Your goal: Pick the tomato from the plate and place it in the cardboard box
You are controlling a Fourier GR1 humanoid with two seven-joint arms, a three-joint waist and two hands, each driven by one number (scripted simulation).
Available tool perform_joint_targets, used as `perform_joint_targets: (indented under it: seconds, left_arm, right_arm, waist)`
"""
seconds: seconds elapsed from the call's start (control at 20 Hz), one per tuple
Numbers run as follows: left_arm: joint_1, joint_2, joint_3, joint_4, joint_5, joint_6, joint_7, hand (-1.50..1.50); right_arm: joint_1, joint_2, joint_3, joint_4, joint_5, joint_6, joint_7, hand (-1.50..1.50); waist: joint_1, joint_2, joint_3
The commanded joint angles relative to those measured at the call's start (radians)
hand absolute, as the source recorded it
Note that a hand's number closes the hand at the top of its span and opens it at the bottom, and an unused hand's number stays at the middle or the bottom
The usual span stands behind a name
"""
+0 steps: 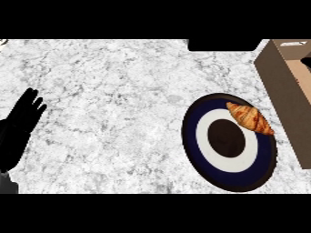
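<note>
Left black robot hand (14,132), lower left edge: resting, fingers straight and open, holding nothing. Round plate (229,142), dark blue rim, white ring, dark centre, flat on the white-grey marbled tabletop (118,91). On its upper right rim lies a golden-brown croissant (251,118); no tomato is visible. Brown open cardboard box (299,100), just beside the plate at right, with a dark shape inside at the frame's edge, unidentifiable.

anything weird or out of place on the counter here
No tomato shows anywhere. The round dark blue and white plate carries only a golden-brown croissant near its upper right rim. A black shape sits over the open brown cardboard box at the right edge, unidentifiable. The left hand rests open.
</note>
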Motion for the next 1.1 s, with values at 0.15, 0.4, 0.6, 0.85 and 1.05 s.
perform_joint_targets:
  seconds: [0.15,0.4,0.6,0.85,1.05]
  left_arm:
    - [-0.006,0.013,0.029,0.068,0.010,-0.028,-0.053,0.00]
    - [-0.017,0.021,0.035,0.015,0.020,-0.011,0.007,0.00]
    - [-0.001,-0.024,-0.012,0.009,-0.027,0.020,0.001,0.00]
    - [-0.016,0.027,0.041,-0.042,0.041,-0.011,0.062,0.00]
    - [0.023,-0.051,-0.038,-0.031,-0.041,0.017,0.002,0.00]
  right_arm:
    - [0.138,0.023,-0.097,-0.235,-0.178,-0.033,-0.012,-1.50]
    - [0.308,-0.011,-0.167,-0.395,-0.337,0.063,-0.051,-1.50]
    - [0.404,-0.055,-0.211,-0.499,-0.460,0.189,-0.025,-1.50]
    - [0.529,-0.111,-0.298,-0.580,-0.598,0.284,-0.054,-1.50]
    - [0.496,-0.173,-0.262,-0.510,-0.593,0.257,-0.037,-1.50]
  waist:
    - [-0.012,0.000,-0.001]
    - [-0.010,0.000,0.000]
    - [-0.009,0.000,0.000]
    - [-0.009,0.000,0.000]
    - [0.001,0.003,0.000]
